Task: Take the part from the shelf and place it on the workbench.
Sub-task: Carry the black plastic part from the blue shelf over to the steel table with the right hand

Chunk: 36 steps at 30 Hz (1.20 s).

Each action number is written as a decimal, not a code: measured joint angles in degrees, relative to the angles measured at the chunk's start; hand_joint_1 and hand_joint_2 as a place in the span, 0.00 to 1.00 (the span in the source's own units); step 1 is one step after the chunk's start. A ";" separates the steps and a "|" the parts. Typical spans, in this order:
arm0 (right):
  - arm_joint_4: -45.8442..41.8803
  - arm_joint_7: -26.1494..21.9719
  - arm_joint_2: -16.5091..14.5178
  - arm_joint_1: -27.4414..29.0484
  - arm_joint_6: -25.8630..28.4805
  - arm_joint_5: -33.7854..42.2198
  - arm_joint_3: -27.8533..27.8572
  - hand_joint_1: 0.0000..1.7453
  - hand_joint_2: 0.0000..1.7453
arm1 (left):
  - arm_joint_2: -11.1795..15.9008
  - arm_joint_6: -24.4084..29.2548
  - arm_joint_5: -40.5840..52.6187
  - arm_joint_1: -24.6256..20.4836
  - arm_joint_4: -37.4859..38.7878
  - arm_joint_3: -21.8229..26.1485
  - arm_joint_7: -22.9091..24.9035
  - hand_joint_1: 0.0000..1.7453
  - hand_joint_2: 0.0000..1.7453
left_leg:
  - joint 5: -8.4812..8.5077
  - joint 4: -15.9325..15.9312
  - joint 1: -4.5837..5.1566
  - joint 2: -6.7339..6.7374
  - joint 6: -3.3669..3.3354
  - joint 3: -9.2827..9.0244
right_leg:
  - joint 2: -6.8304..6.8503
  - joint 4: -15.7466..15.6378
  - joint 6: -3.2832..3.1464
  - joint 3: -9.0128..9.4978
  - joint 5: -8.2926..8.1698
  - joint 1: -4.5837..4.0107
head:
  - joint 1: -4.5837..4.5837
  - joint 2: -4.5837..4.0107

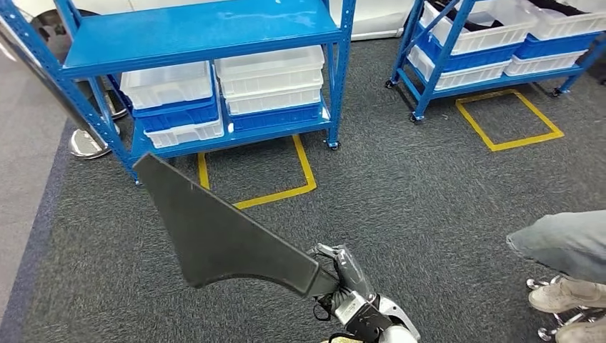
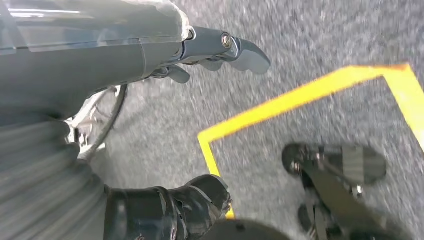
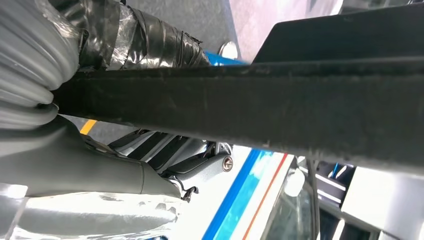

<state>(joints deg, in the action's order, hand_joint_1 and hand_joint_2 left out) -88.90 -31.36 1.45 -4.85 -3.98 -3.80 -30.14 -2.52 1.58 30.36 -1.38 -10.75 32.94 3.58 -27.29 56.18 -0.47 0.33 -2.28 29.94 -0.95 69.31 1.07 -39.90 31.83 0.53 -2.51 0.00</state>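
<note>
The part is a flat, dark grey, roughly triangular panel. It is held up over the carpet in the lower middle of the head view. My right hand grips its narrow end from the right, and the wide end points up and left toward the shelf. The right wrist view shows the part's dark edge running across close up, clamped between the taped thumb and the fingers. My left hand hangs over the carpet, its fingers and thumb apart with nothing in them.
A blue shelf with white and blue bins stands ahead. A second blue shelf is at the back right. Yellow tape squares mark the grey carpet. A person's leg and shoe are at the right edge. A chrome stand base sits at the left.
</note>
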 joint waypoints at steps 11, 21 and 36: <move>0.37 -0.04 -0.16 -0.43 -0.80 0.23 -0.16 1.00 1.00 | 0.06 0.04 0.59 -0.33 -0.02 0.36 -0.11 0.00 1.00 | -1.14 1.94 0.34 5.16 2.25 0.69 | 3.14 -9.80 -1.63 6.53 -4.23 -0.31 | 0.03 0.00; 0.50 -0.20 -0.64 -0.27 -1.61 0.68 -0.17 1.00 1.00 | 0.19 0.07 1.04 0.16 0.00 1.04 0.13 0.00 1.00 | -3.18 8.17 -0.18 -1.92 2.65 2.90 | -2.93 -9.77 -2.71 5.72 -5.25 -0.01 | 0.05 0.00; 0.67 -0.61 -0.90 -0.27 -2.05 0.80 -0.24 1.00 1.00 | 0.19 0.17 1.02 0.12 -0.02 2.23 0.31 0.00 1.00 | -0.96 0.95 -0.16 3.50 0.75 0.23 | 2.23 -3.09 0.31 2.70 -2.95 0.67 | -0.16 0.00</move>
<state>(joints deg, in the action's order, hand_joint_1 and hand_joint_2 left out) -88.23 -31.97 0.55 -5.12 -6.04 -3.00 -30.38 -2.33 1.75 31.39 -1.26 -10.77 35.18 3.89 -28.25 57.13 -0.63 3.83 -1.52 30.17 1.28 66.22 1.38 -37.20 28.87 1.20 -2.68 0.00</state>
